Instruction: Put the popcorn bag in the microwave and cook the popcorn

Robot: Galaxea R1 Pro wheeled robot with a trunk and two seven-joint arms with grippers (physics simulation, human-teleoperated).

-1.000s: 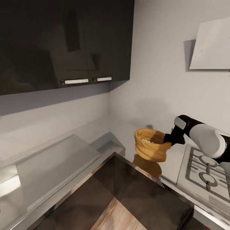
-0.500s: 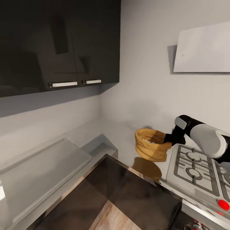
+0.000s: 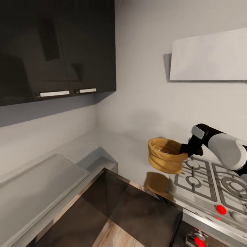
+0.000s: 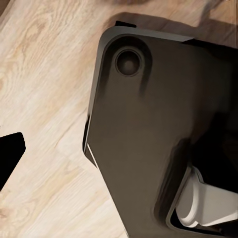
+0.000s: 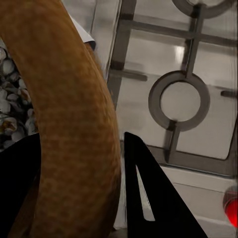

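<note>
The popcorn bag (image 3: 166,159) is golden tan with ring-like folds. Up close its paper has a fine dotted weave (image 5: 69,124). The popcorn (image 5: 11,99) inside is pale white with little brown specks. The right gripper (image 3: 187,149) is black, and its arm (image 3: 226,149) is white and black. The hob (image 3: 209,178) is shiny silver with dark grey grates and red knobs (image 3: 221,209). The wall cabinets (image 3: 55,48) are glossy black with silver handles. The walls are pale grey. The hood (image 3: 209,60) is white. The countertop (image 3: 48,185) is smooth grey. The floor (image 4: 44,99) is light wood with wavy grain.
</note>
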